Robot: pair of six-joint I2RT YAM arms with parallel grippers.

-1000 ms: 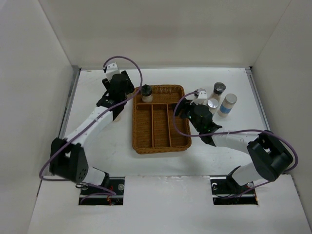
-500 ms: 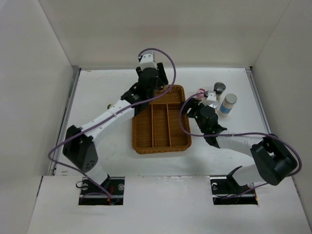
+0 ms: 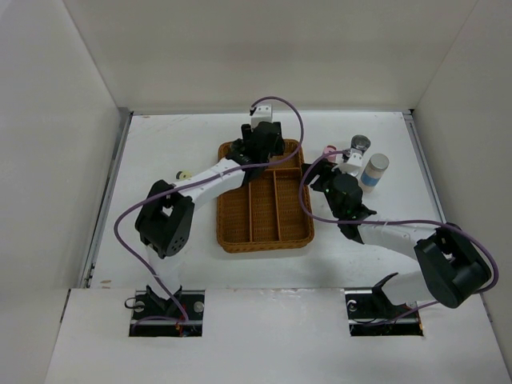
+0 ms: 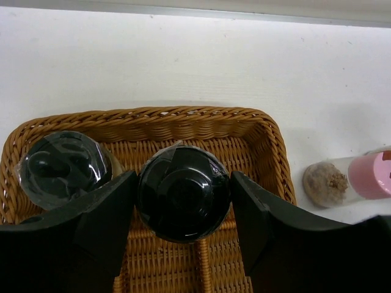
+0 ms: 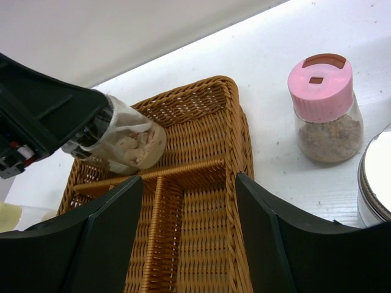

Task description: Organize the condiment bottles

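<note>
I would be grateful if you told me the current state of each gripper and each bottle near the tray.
left gripper: shut on the black-capped bottle
black-capped bottle: held tilted over the far compartment of the wicker tray
second black-capped bottle: standing in that same compartment
pink-capped bottle: upright beside the tray, cap on
right gripper: open, empty

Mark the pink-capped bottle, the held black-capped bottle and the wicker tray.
pink-capped bottle [image 5: 320,90], right wrist view, cap side
black-capped bottle [image 4: 183,194], left wrist view, cap top
wicker tray [image 3: 264,245], top view, near rim
</note>
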